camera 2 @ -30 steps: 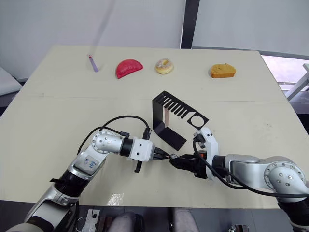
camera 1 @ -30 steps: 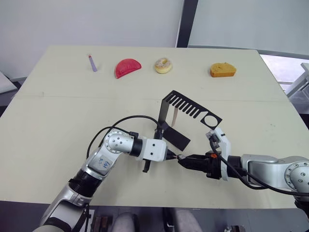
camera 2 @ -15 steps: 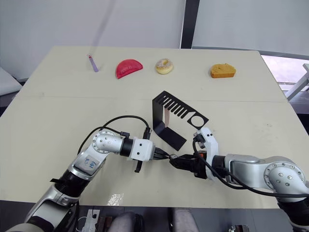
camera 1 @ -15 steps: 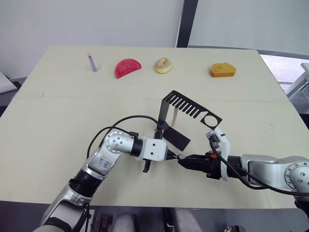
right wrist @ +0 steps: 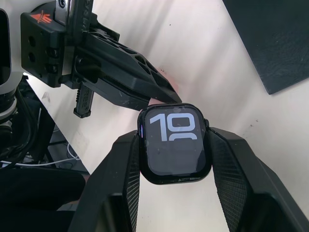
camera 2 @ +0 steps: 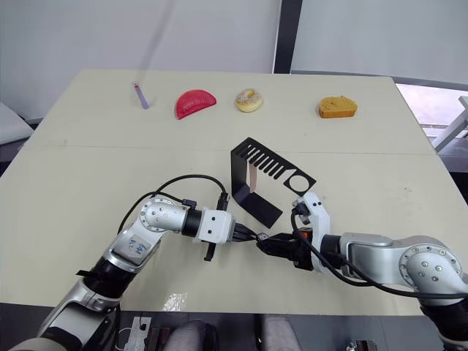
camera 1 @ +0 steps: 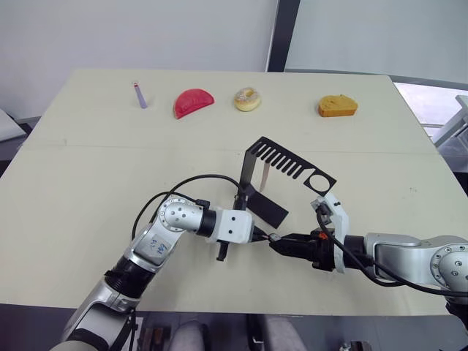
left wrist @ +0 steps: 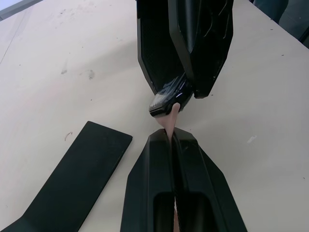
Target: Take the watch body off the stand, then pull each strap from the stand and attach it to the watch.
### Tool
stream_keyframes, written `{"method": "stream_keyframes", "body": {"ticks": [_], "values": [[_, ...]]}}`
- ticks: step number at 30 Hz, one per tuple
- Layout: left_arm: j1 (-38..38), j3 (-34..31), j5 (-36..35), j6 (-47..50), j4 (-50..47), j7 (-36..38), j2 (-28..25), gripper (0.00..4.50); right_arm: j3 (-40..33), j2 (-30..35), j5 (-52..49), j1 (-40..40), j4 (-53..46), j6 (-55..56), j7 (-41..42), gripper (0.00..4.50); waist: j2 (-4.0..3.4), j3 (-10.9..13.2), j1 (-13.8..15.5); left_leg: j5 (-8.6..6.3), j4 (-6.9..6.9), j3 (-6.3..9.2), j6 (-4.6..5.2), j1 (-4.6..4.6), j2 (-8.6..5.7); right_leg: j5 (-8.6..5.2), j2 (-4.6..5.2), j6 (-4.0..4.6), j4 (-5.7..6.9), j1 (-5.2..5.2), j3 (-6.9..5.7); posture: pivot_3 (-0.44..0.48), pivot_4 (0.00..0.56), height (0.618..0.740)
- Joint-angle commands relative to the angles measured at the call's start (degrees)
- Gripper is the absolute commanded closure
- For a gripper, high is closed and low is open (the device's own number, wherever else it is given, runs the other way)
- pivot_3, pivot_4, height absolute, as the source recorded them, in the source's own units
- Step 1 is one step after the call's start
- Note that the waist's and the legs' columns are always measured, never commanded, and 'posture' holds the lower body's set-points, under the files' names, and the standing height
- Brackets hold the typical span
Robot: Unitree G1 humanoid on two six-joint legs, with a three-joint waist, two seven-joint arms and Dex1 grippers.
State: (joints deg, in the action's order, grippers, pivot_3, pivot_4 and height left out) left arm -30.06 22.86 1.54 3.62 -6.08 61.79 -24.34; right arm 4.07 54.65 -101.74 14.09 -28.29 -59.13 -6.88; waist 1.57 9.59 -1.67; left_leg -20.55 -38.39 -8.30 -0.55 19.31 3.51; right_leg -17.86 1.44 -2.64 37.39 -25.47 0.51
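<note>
**Two grippers meeting over a watch body and strap**

Near the table's [camera 1: 88, 190] front edge, the right gripper [right wrist: 175, 145] is pinching one glossy black squarish watch body [right wrist: 175, 143] by its sides, screen showing white digits. The left gripper [left wrist: 171, 140], fingers pressed together, is clamping one thin pink strap [left wrist: 169, 120] whose tip is touching the watch. Both arms are reaching slantwise down, tip to tip. One pale strap [camera 1: 263, 178] is hanging in the bent black sheet-metal stand [camera 1: 281, 159].
</note>
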Motion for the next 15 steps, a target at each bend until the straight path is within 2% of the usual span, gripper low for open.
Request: {"method": "stream_keyframes", "body": {"ticks": [1,11,13,15], "values": [[-1.6,1.4,-1.2,-0.9,-2.2,-0.9,2.7,4.50,1.0,-0.9,-2.7,1.3,-4.7,0.1,1.7,2.90,0.00,0.0,0.0,0.00,0.00,0.00,0.00,0.00,0.00,0.00,0.00,0.00,0.00,0.00,0.00,0.000,0.150,0.737],[-1.4,1.3,-1.1,-0.9,-2.2,-1.0,2.6,4.50,0.9,-1.1,-2.0,1.0,-4.7,0.2,2.0,2.90,0.00,0.0,0.0,0.00,0.00,0.00,0.00,0.00,0.00,0.00,0.00,0.00,0.00,0.00,0.00,0.000,0.150,0.737],[-1.1,0.9,-2.1,1.9,-2.9,-0.3,2.1,4.50,0.7,-1.1,-1.8,0.7,-4.9,0.2,2.0,2.90,0.00,0.0,0.0,0.00,0.00,0.00,0.00,0.00,0.00,0.00,0.00,0.00,0.00,0.00,0.00,0.000,0.150,0.737],[-0.5,-0.1,-3.1,3.6,-4.2,1.0,0.3,3.86,0.4,-0.9,-1.5,0.2,-5.1,0.4,2.2,2.90,0.00,0.0,0.0,0.00,-0.01,0.00,0.00,0.00,0.00,0.00,0.00,0.00,0.00,0.00,0.00,0.000,0.150,0.737]]}}
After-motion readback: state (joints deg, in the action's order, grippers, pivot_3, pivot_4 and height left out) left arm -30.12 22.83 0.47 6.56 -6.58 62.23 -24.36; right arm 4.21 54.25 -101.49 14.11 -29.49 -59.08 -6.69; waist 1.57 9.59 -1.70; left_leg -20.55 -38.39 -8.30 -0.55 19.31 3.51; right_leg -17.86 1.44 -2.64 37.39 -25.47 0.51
